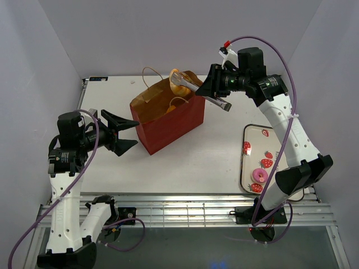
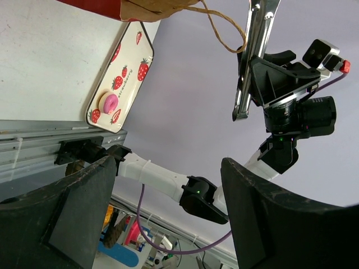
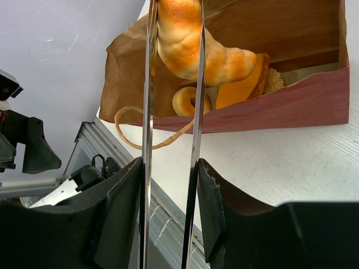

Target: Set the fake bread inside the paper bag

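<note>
The right gripper (image 3: 168, 168) is clamped on metal tongs (image 3: 148, 84), by which a croissant (image 3: 190, 45) is held over the paper bag (image 3: 314, 101) for dropping; the left gripper (image 1: 126, 133) is spread open beside the bag.

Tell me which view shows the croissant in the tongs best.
The right wrist view: the croissant fills the top of the frame, pinched between the tongs over the open paper bag. The top external view shows it small, at the bag's mouth. The left wrist view shows the tongs but not the croissant.
</note>
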You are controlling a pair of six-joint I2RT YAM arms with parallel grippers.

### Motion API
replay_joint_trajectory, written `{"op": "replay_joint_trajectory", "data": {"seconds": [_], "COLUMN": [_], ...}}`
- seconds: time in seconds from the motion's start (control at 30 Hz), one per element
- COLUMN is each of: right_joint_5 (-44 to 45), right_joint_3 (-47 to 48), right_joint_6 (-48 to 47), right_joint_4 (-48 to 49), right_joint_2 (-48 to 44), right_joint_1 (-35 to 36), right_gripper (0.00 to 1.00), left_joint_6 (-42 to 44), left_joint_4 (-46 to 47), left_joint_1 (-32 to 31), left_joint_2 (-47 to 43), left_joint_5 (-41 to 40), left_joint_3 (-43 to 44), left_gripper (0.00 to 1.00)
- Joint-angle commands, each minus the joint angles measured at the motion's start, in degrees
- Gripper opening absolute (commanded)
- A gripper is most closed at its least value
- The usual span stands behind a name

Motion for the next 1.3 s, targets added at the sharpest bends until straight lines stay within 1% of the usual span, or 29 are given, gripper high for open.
{"op": "replay_joint_trajectory", "data": {"seconds": [0.0,0.43,0.67,1.27], "right_joint_5": [0.3,1.1,1.1,3.3], "right_joint_3": [1.9,0.1,0.6,2.1], "right_joint_6": [-0.3,-0.3,-0.5,-1.9], "right_joint_4": [1.7,1.3,0.9,-2.0], "right_joint_2": [-1.1,-2.3,-2.0,-2.4], "right_joint_1": [0.3,0.7,0.8,0.8], "right_gripper": [0.48,0.5,0.51,0.52], "left_joint_6": [1.3,1.3,1.0,2.0], "left_joint_4": [1.0,1.0,1.0,2.0], "left_joint_1": [0.3,0.3,0.3,0.3], "left_joint_2": [-0.3,-1.7,-2.1,0.3], "left_joint_5": [1.4,2.3,2.0,2.6], "left_joint_3": [2.1,0.8,0.4,1.5], "left_gripper": [0.85,0.85,0.85,0.85]}}
